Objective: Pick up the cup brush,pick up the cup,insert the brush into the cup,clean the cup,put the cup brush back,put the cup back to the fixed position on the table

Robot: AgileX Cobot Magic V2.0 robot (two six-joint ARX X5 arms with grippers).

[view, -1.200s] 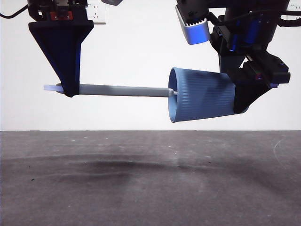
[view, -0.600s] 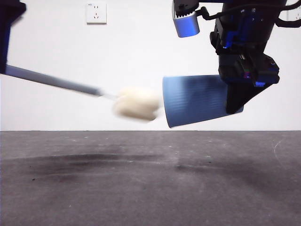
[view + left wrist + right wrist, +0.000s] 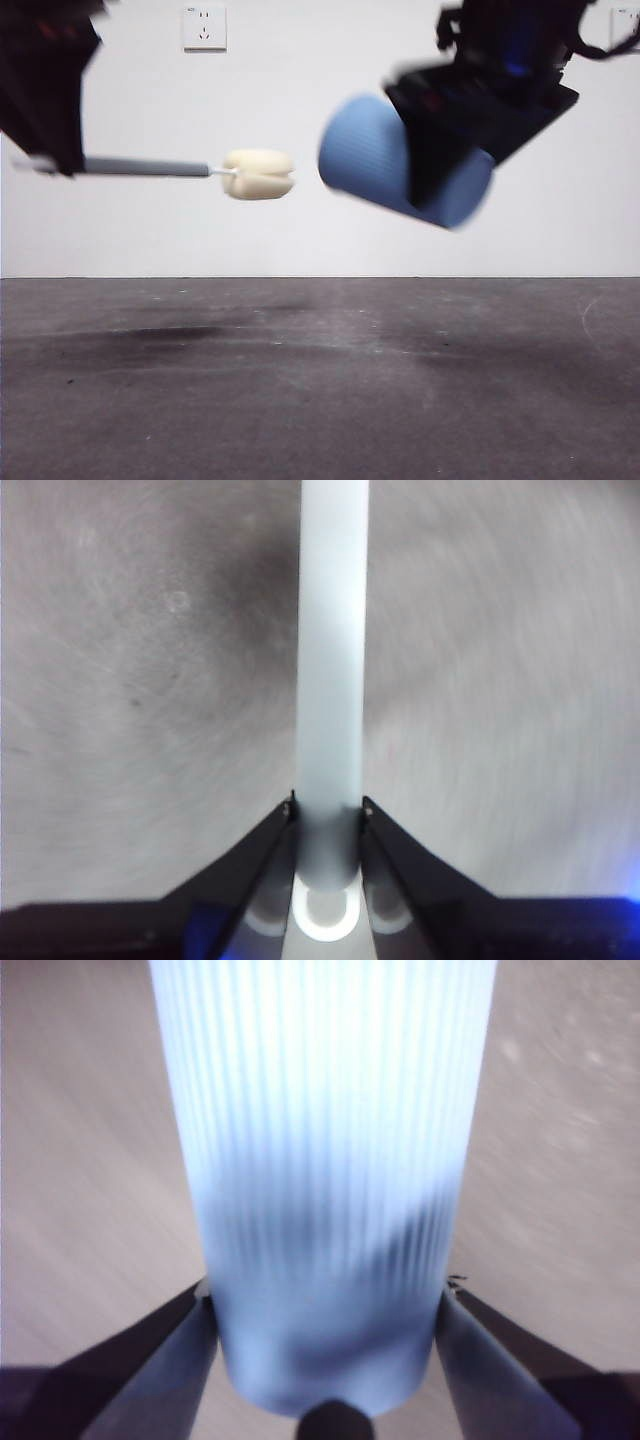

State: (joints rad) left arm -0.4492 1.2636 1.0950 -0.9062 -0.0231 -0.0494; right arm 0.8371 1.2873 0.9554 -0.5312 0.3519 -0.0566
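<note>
The left gripper (image 3: 327, 815) is closed on the grey handle of the cup brush (image 3: 332, 660), near the end with the white loop; in the left wrist view both black jaws press against the handle, one on each side. In the front view this gripper (image 3: 62, 165) is at the upper left, and the cup brush (image 3: 150, 167) lies almost level in the air, with the cream-yellow sponge head (image 3: 258, 174) pointing toward the cup. The right gripper (image 3: 325, 1310) is closed around the blue ribbed cup (image 3: 322, 1160), close to its narrow base, with one jaw touching each side of the wall. In the front view the right gripper (image 3: 445, 165) is at the upper right and holds the cup (image 3: 372, 160) on its side, tilted, the base end lower and farther right; the cup is blurred. The sponge head is outside the cup, near its left end, with a small gap between them. Both things are well above the dark grey table (image 3: 320, 380). A white wall socket (image 3: 204, 27) is on the wall behind.
</note>
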